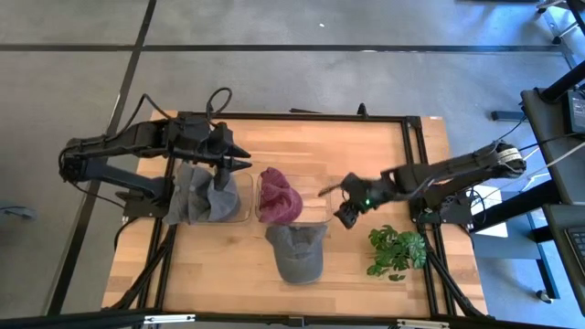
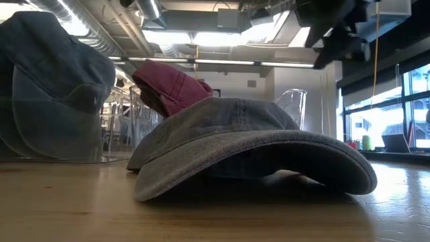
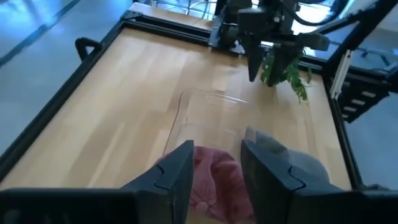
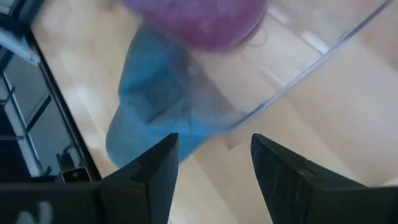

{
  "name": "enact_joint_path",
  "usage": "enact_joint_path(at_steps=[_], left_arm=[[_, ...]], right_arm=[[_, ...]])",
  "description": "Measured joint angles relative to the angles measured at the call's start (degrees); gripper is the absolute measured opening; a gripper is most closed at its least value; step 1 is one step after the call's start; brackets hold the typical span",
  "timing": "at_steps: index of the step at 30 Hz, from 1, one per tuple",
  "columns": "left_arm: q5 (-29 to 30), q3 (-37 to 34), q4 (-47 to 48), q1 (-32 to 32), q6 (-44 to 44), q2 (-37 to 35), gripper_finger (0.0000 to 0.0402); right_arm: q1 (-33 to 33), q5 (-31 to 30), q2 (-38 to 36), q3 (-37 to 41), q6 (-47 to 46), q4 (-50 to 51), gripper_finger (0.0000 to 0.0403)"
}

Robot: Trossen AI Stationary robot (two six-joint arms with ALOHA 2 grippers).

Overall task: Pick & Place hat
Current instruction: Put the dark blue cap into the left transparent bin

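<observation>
The maroon hat is blurred and cut off at the edge.

Blue-grey hat and maroon hat beyond spread, empty fingers, clear bin wall between.

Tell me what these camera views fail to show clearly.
- Low view: the grey cap fills the frame and hides most of the maroon cap behind it.
- Low view: the cap at the left is cut off by the edge.
- Right wrist view: the maroon cap is blurred and cut off at the top edge.
- High view: the left gripper covers part of the grey hats in the clear bin.
</observation>
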State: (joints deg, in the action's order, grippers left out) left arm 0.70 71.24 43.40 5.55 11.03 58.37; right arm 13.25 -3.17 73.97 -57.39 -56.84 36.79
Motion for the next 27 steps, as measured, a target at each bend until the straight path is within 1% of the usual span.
enact_joint_path(at_steps=[3, 6, 9, 11, 14, 16, 19, 21, 27], left_arm=[[-0.5, 0.0, 0.0, 0.4, -1.3, 0.0, 0.0128], [-0.6, 0.0, 0.0, 0.9, -1.0, 0.0, 0.0130], [-0.8, 0.0, 0.0, 1.0, -1.2, 0.0, 0.0130], [-0.8, 0.0, 0.0, 1.0, -1.3, 0.0, 0.0128], [-0.8, 0.0, 0.0, 1.0, -1.3, 0.0, 0.0128], [-0.8, 0.0, 0.0, 1.0, -1.3, 0.0, 0.0129], [-0.8, 0.0, 0.0, 1.0, -1.3, 0.0, 0.0131], [-0.8, 0.0, 0.0, 1.0, -1.3, 0.0, 0.0130], [-0.8, 0.0, 0.1, 1.0, 0.3, 0.0, 0.0129]], right_arm=[[3.4, -1.5, 0.0, 3.3, -1.9, -5.0, 0.0200], [5.9, -1.8, 0.0, 7.4, -3.6, -11.3, 0.0200], [7.9, -2.7, 0.0, 12.2, -2.8, -19.7, 0.0200], [9.2, -4.9, 0.1, 15.8, -3.2, -26.9, 0.0200], [10.4, -9.9, 1.0, 20.8, -3.1, -36.9, 0.0200], [10.7, -11.0, 1.5, 22.8, -1.0, -41.5, 0.0200], [10.8, -13.9, 2.9, 23.6, 2.1, -42.1, 0.0200], [10.7, -14.2, 4.0, 23.7, 3.9, -42.1, 0.0200], [10.6, -13.9, 8.3, 23.6, 2.2, -42.0, 0.0200]])
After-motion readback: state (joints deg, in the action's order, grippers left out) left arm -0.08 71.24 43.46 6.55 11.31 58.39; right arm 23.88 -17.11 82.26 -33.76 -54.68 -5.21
